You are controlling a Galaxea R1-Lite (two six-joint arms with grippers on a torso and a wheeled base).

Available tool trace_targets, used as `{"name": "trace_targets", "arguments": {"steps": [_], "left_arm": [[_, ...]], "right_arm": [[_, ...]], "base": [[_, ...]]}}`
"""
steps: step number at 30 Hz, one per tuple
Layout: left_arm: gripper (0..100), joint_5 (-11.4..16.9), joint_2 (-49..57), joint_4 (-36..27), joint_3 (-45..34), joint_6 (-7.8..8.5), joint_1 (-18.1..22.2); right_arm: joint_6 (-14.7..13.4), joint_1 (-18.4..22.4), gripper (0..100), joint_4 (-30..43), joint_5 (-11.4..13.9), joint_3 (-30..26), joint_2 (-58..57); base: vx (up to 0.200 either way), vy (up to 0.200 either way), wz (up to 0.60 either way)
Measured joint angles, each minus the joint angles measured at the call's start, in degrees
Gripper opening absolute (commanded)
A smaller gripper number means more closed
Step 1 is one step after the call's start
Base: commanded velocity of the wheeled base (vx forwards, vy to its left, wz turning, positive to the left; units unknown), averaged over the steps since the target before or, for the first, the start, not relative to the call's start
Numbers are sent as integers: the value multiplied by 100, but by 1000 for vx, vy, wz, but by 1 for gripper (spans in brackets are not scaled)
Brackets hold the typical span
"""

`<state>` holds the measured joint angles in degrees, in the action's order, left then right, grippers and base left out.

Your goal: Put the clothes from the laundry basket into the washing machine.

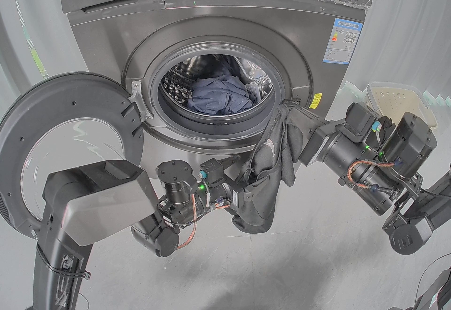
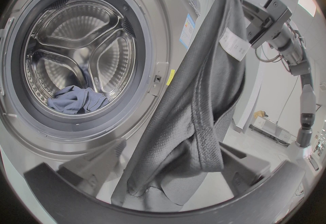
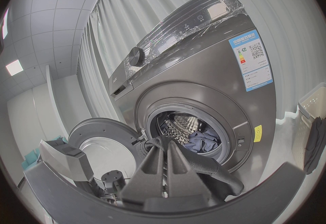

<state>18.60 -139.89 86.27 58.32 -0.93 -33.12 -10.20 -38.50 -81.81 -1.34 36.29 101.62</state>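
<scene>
**Fig.** Front-load washer (image 1: 108, 38), door (image 1: 61, 104) open to robot's L. In drum (image 1: 177, 87): blue garment (image 1: 220, 95). R gripper (image 1: 287, 111) is clenched on the top of dark garment (image 1: 270, 156), at the lower-R rim of the opening. The garment hangs outside the drum. L gripper (image 1: 242, 196) sits lower, fingers (image 2: 88, 167) spread, w/ the garment's lower part between them. Basket (image 1: 399, 99) stands behind the R arm, w/ a dark piece (image 3: 315, 143) over its rim.
</scene>
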Motion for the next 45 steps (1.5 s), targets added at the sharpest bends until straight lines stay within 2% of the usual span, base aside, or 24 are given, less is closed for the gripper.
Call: {"name": "trace_targets", "arguments": {"steps": [7,14,26,29,34,37,45], "left_arm": [[0,-490,-276,194,516,0,-89],[0,-588,-61,230,363,11,-105],[0,-566,1208,240,-1370,93,33],[0,-530,1630,230,-1943,137,190],[0,-479,2437,235,-2765,158,706],[0,-467,2695,241,-2983,144,809],[0,-471,2820,244,-3415,177,617]], "right_arm": [[0,5,0,0,1,-20,2],[0,7,0,-2,1,-49,2],[-5,74,0,0,-7,-63,2],[-6,99,0,0,-16,-49,2],[-13,162,0,0,-27,-11,0],[-16,168,0,-38,-29,0,0],[-17,101,0,-118,-27,-11,9]], "base": [[0,0,0],[0,0,0],[0,0,0],[0,0,0],[0,0,0],[0,0,0],[0,0,0]]}}
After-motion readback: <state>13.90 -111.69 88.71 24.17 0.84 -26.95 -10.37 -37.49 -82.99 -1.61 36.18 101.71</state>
